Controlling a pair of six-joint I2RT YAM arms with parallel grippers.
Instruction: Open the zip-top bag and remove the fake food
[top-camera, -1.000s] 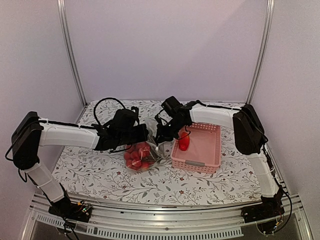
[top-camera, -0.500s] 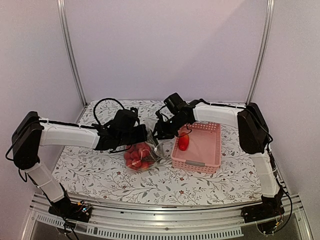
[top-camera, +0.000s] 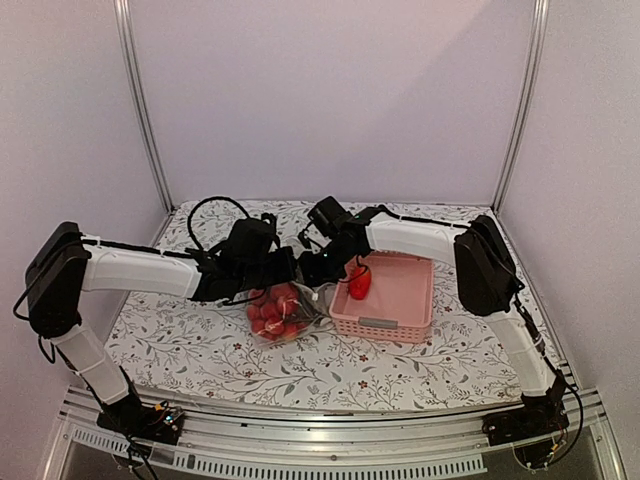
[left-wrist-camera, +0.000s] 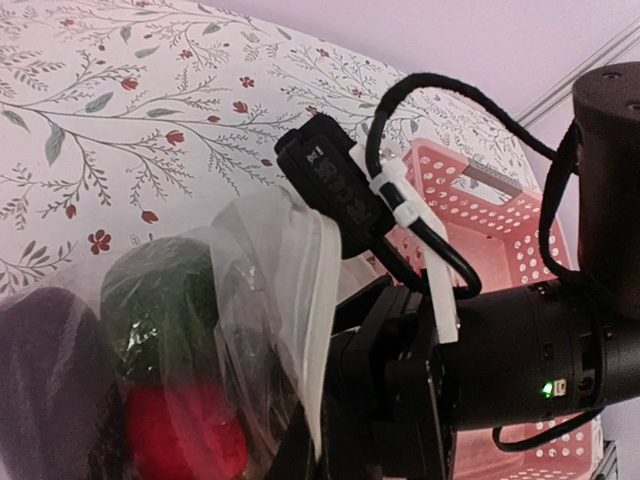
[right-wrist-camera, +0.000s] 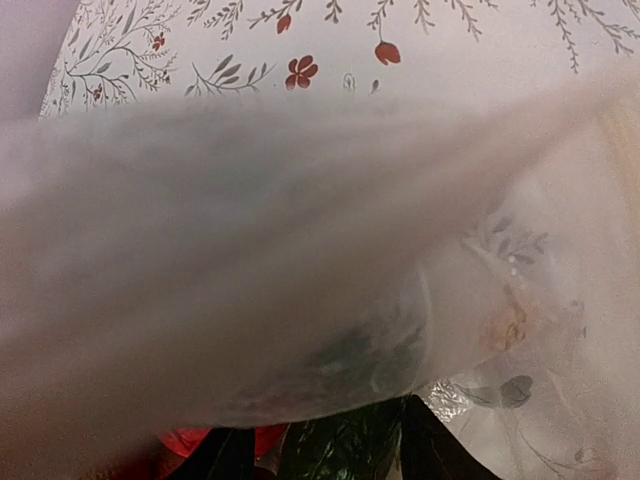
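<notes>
Top external: zip-top bag (top-camera: 298, 302) left of pink basket (top-camera: 385, 325) is clamped by left gripper (top-camera: 288, 270); loose film could be snagged by part-open right gripper (top-camera: 312, 272)

The zip-top bag (top-camera: 300, 305) lies mid-bench (top-camera: 180, 350) with a berry cluster (top-camera: 272, 312) and other fake food inside. Just right of it stands the slotted basket (top-camera: 415, 292), one fake food piece (top-camera: 360, 284) in its left end. The left hand (top-camera: 288, 270) and the right hand (top-camera: 314, 272) sit side by side over the bag's far edge.
</notes>
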